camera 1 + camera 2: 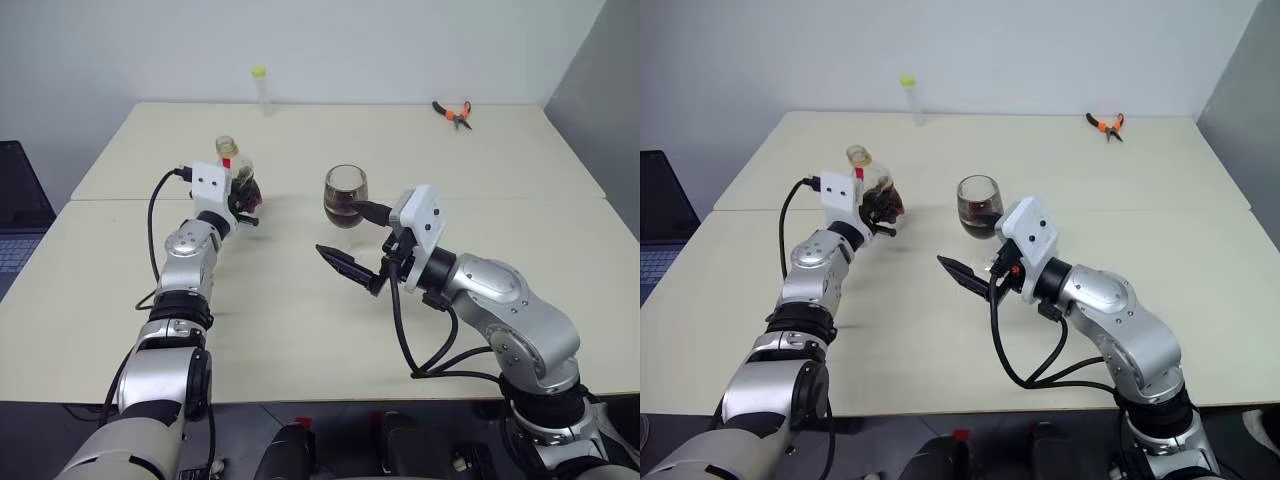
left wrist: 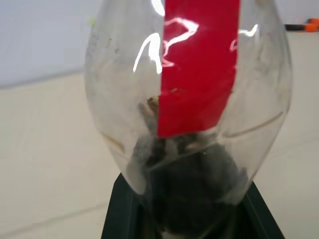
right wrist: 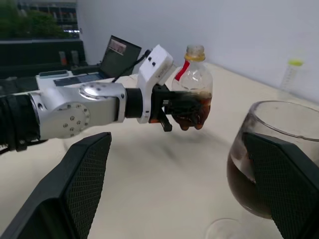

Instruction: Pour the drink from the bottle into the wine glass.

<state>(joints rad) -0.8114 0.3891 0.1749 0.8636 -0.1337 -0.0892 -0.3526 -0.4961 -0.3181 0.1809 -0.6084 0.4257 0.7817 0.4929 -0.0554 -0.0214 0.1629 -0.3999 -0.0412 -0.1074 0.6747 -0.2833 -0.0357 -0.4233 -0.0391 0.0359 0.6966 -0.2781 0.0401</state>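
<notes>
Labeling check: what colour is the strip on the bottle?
Red, on the bottle; the left wrist view shows it best.

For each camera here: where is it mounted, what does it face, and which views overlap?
Left and right eye views: head camera, looking down over the table; both arms show.
Left wrist view: on the left arm, close against the bottle held by the left tool.
Right wrist view: on the right arm, facing the left arm and the bottle, with the wine glass at the right edge.
Shared: head and right wrist views all show bottle and glass.

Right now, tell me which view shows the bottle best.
The right wrist view: the whole bottle stands upright in the left gripper, with drink at its base. The head views show it small beyond that wrist; the left wrist view shows a close-up of its red label.
</notes>
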